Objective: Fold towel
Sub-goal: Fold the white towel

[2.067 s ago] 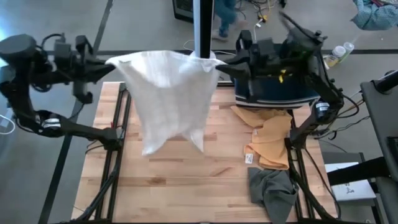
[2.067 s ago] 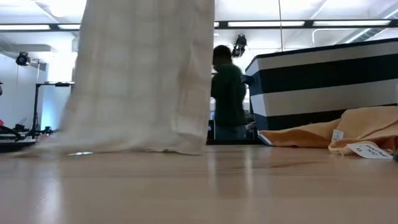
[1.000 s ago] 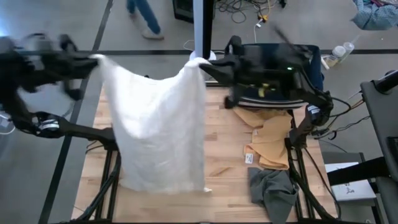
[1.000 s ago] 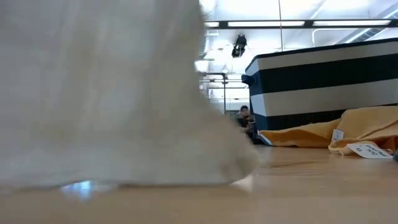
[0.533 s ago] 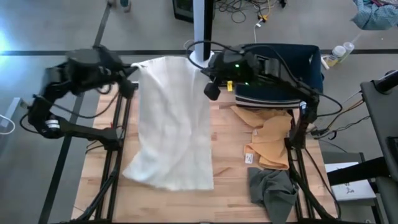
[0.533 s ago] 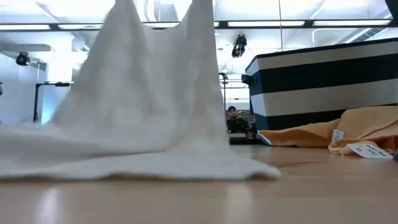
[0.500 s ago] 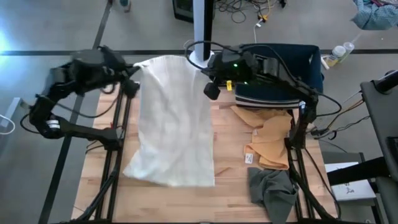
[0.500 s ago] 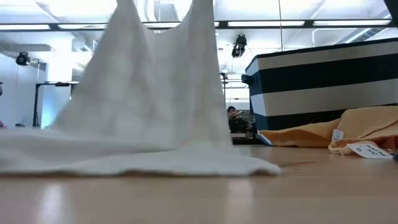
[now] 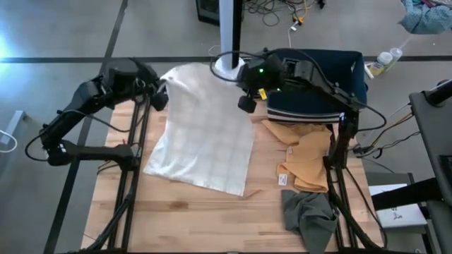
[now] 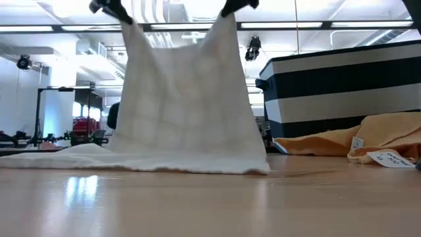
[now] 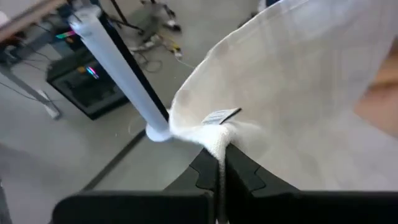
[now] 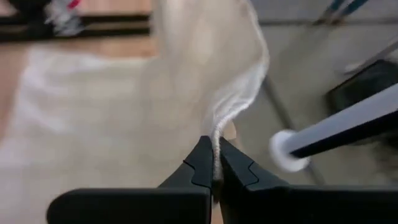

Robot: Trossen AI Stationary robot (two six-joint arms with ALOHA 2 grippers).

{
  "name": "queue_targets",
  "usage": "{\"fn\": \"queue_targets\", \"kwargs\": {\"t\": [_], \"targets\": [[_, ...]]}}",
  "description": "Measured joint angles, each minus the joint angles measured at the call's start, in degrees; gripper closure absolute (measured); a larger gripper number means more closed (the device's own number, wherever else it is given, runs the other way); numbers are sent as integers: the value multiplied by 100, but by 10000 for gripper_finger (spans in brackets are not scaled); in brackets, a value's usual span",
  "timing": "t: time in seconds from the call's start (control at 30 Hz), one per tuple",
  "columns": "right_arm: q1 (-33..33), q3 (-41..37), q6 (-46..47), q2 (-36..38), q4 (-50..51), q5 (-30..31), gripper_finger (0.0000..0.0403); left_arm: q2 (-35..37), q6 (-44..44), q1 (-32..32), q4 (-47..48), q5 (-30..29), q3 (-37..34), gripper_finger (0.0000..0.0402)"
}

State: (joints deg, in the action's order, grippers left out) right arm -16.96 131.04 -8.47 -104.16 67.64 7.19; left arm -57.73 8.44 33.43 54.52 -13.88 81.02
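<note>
Holding white towel (image 9: pixel 203 130) by two far corners: left gripper (image 9: pixel 159 97) jaws clamped on one corner, right gripper (image 9: pixel 246 104) jaws clamped on other. Far edge raised above bench (image 9: pixel 212 219); near part of towel spread flat on wood. Orange cloth (image 9: pixel 307 159), grey cloth (image 9: pixel 308 215) lying to right.

Both tools, left (image 9: pixel 161 97) and right (image 9: pixel 247 104), clamped shut, raised.

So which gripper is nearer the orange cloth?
The right gripper: it pinches a corner of the white towel beside the orange cloth. The left gripper holds the towel's other corner across the table.
</note>
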Motion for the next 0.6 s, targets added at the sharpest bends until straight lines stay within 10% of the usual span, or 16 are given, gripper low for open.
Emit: {"fn": "queue_targets", "kwargs": {"t": [0.27,0.6], "targets": [[529,-911,100,0,405,-1038,403,599,4,-2,629,322,-748,401],[1305,-1913,942,0,195,-1324,403,1228,-656,-78,657,2090,-1988,401]]}}
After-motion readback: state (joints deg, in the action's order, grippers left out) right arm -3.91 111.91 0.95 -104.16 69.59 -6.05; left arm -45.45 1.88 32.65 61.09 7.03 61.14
